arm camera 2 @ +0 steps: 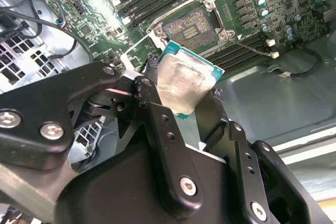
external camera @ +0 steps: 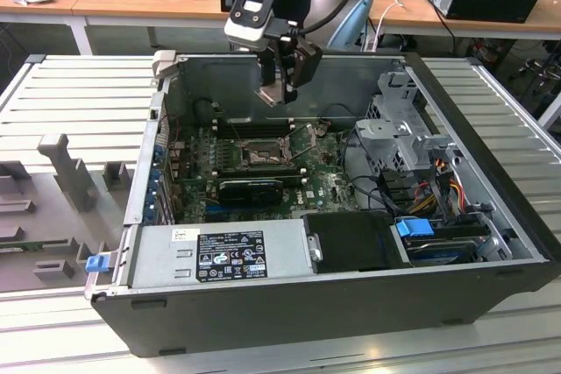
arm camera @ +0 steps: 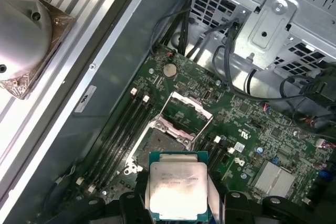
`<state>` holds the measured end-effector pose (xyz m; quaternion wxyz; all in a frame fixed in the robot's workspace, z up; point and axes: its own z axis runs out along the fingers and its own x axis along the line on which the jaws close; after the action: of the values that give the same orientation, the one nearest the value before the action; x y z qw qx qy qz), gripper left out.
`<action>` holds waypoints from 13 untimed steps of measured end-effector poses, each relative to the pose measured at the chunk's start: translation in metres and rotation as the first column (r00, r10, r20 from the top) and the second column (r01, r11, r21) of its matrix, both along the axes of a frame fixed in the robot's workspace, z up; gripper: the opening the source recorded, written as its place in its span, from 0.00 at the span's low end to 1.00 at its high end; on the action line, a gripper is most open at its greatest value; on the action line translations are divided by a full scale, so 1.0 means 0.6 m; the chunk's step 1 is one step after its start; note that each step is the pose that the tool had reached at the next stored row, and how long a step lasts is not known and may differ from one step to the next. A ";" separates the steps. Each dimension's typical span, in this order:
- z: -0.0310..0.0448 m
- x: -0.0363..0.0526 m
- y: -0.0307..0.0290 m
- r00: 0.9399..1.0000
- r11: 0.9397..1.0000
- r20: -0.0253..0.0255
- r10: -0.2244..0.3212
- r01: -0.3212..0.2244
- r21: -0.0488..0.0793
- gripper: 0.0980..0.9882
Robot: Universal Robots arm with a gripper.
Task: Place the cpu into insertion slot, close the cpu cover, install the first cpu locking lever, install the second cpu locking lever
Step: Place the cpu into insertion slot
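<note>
My pincer [arm camera 2: 181,97] is clenched on the small, flat, square cpu [arm camera 2: 185,80] with the silver-grey metal top. One black finger presses each of two opposite edges, so the top face is bare in both wrist views. I judge that the right place to hold it. The chip is light and stiff, but its smooth lid would slide under a flat pinch, and the underside contacts should not be touched. A firm, modest squeeze on the edges ought to be enough, since any twist could skew it in the grasp. It looks slightly tilted rather than level.

The cpu hangs in the air, clear of the board. Just beyond it lies the square dark insertion slot [arm camera 2: 191,27] with its metal rim, and I see no chip in it. The thin silver-grey cpu cover [arm camera: 185,109] appears swung up off the slot, though I cannot be sure of its angle. Around the slot spreads the green motherboard [arm camera: 247,124] with its long black memory slots [arm camera: 123,124].

In the exterior view the arm reaches down from above into the open dark grey computer case [external camera: 351,313], wrist pointing downward near the far wall. The case rests on the ribbed grey worktop [external camera: 79,85].
</note>
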<state>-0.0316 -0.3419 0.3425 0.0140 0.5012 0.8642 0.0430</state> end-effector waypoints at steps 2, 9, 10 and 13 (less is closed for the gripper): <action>-0.001 0.000 0.0000 1.000 1.000 0.000 -0.012 0.012 0.000 0.48; -0.004 0.000 0.0000 0.999 0.999 0.000 -0.053 0.053 0.000 0.48; -0.004 0.000 0.0000 0.998 0.998 0.000 -0.058 0.058 0.000 0.48; -0.006 0.000 0.0000 0.996 0.996 0.000 -0.088 0.088 0.000 0.48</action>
<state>-0.0316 -0.3419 0.3391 0.0159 0.5387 0.8413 0.0423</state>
